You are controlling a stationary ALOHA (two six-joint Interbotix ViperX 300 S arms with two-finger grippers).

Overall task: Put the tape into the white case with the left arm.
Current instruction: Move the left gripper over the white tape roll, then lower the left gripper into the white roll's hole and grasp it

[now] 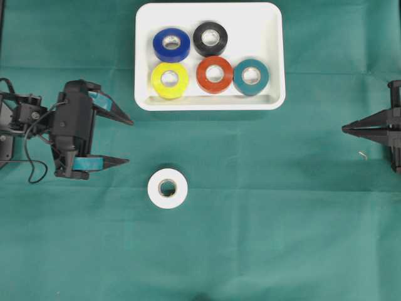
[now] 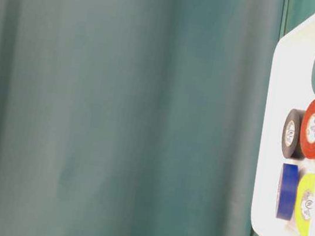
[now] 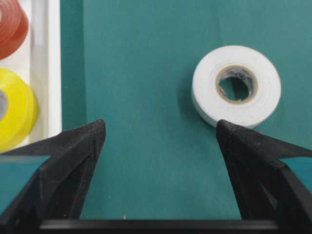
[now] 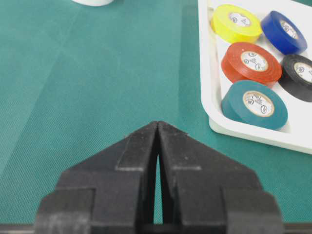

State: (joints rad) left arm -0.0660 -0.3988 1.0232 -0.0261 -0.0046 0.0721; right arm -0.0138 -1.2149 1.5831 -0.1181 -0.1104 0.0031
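A white tape (image 1: pixel 167 188) roll lies flat on the green cloth, below the white case (image 1: pixel 269 63). In the left wrist view the tape (image 3: pixel 236 86) sits just beyond the right fingertip. My left gripper (image 1: pixel 130 140), with teal bands, hovers to the tape's upper left, open wide and empty (image 3: pixel 161 127). The case (image 4: pixel 217 119) holds several rolls: blue (image 1: pixel 171 44), black (image 1: pixel 210 38), yellow (image 1: pixel 169 79), red (image 1: pixel 214 74) and teal (image 1: pixel 250 76). My right gripper (image 1: pixel 344 129) rests at the right edge, shut and empty (image 4: pixel 158 123).
Green cloth covers the whole table. The table-level view shows a green curtain and the case (image 2: pixel 272 141) turned on its side at the right. A small scrap (image 1: pixel 363 154) lies near the right gripper.
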